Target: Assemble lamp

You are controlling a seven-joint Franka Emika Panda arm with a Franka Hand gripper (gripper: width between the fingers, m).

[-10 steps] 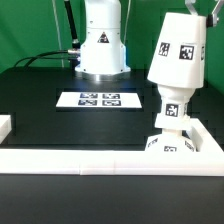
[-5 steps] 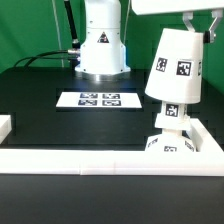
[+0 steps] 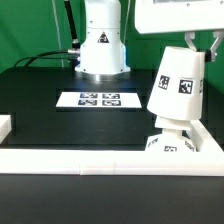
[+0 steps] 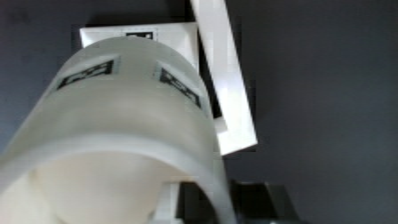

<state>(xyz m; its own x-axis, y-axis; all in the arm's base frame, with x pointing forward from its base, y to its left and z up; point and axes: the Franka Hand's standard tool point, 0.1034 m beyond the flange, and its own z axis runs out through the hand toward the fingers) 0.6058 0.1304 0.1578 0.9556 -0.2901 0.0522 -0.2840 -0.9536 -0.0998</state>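
While the gripper [image 3: 196,42] clasped the shade [image 3: 178,85] at its narrow top, tilted around the bulb [image 3: 170,125] and above the base [image 3: 172,146], I judged it light, rigid and slippery.
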